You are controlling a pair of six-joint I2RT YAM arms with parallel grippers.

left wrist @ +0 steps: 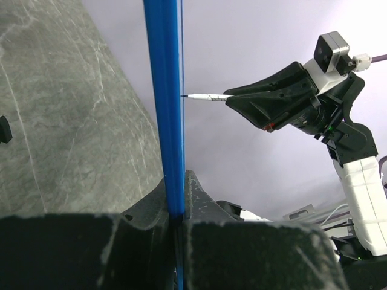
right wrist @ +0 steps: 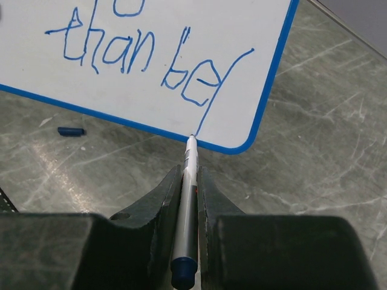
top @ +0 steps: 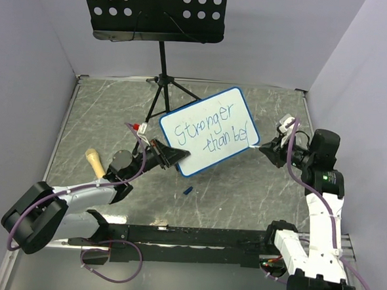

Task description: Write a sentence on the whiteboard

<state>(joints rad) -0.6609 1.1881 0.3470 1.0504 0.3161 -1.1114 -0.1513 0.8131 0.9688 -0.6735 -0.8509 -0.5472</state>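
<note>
The whiteboard (top: pixel 238 111), white with a blue frame, is held tilted above the table. My left gripper (top: pixel 168 158) is shut on its lower left edge; the left wrist view shows the blue frame (left wrist: pixel 164 90) edge-on between my jaws (left wrist: pixel 177 181). The sentence (top: pixel 211 129) reads "Stronger than be" in blue, with a long stroke after it (right wrist: pixel 221 84). My right gripper (top: pixel 267 149) is shut on a white marker (right wrist: pixel 188 175), whose tip touches the board's lower edge (right wrist: pixel 192 138) at the end of that stroke. The marker (left wrist: pixel 205 96) also shows in the left wrist view.
A blue marker cap (top: pixel 188 191) lies on the grey table below the board. A black perforated music-stand tray (top: pixel 155 11) on a tripod (top: pixel 161 84) stands behind it. A beige handled object (top: pixel 94 162) lies at the left. Pale walls enclose the table.
</note>
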